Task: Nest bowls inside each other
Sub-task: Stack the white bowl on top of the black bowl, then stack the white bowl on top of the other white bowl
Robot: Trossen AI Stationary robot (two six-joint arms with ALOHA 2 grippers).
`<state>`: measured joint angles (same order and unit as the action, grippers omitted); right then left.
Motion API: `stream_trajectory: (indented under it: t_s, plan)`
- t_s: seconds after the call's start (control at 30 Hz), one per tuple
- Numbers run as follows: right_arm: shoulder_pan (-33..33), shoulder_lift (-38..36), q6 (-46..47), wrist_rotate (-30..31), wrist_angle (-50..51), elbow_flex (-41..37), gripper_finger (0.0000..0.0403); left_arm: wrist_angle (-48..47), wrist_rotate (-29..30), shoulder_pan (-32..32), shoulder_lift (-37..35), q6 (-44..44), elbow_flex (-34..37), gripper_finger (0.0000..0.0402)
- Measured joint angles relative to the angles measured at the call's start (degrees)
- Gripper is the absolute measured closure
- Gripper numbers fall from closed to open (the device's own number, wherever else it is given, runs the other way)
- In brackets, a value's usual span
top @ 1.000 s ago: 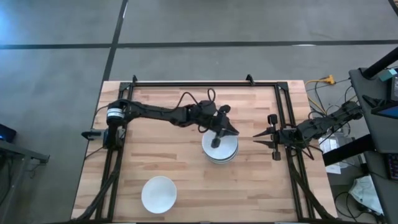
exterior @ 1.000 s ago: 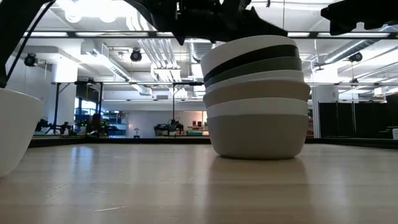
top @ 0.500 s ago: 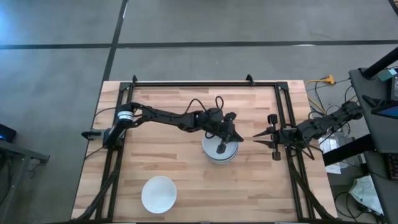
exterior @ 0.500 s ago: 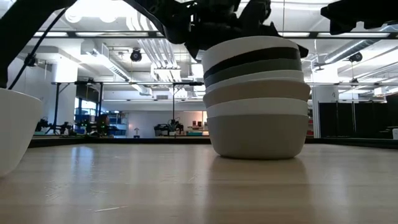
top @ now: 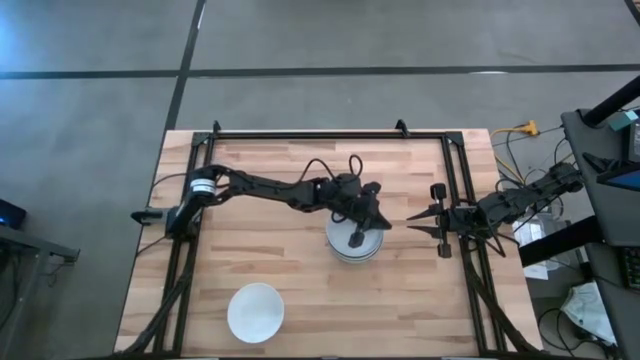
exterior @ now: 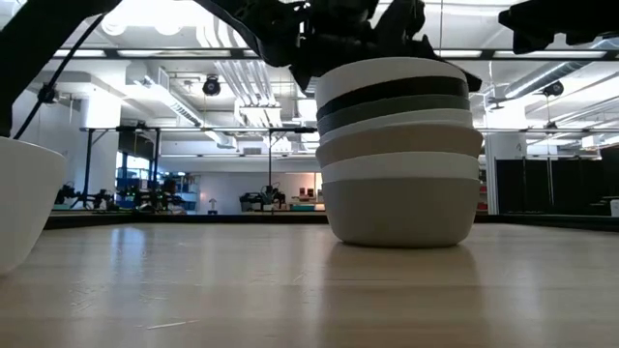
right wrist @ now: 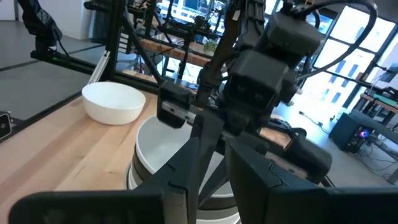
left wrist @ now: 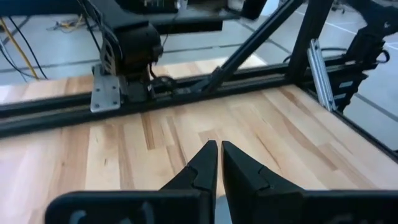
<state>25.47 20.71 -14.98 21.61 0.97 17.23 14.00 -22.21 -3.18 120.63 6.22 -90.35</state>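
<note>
I count two groups of bowls on the wooden table (top: pixel 290 255): one nested stack of bowls (exterior: pixel 398 150) and one lone white bowl (top: pixel 255 311). From table height the stack shows seven bands, from the top a white rim, a black one, a dark grey one, another white, a grey-beige one, a third white and a grey-beige base; I cannot tell whether more bowls sit hidden inside.

My left gripper (top: pixel 356 238) reaches over the stack, its fingertips jutting past the top white bowl's rim. My left fingers (left wrist: pixel 202 163) are pressed together with only a thin slit between them, pinching nothing. The stack lies directly beneath these fingers; the lone white bowl sits well apart from them, toward the table's near edge.

My right gripper (top: pixel 414 217) waits just beside the stack, its fingers (right wrist: pixel 189 162) standing partly spread on nothing, pointing at the stack's rim, which lies just ahead of them.
</note>
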Motion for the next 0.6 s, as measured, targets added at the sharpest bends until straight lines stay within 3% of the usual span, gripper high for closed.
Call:
stream_trajectory:
  t_s: [0.37, 0.53, 0.6]
  plan:
    - [0.0, 0.0, 0.2, 0.0, -0.5, 0.0, 0.033, -3.7, -0.1, 0.0, -1.3, 0.2, 0.1, 0.0394]
    - [0.0, 0.1, 1.4, 0.0, -0.2, 0.0, 0.033, -18.3, 0.5, 0.1, -11.7, 5.7, 2.5, 0.0394]
    - [0.0, 0.2, 1.6, 0.0, 0.0, 0.0, 0.033, -25.7, 3.5, 1.1, -16.7, 7.0, 4.9, 0.0394]
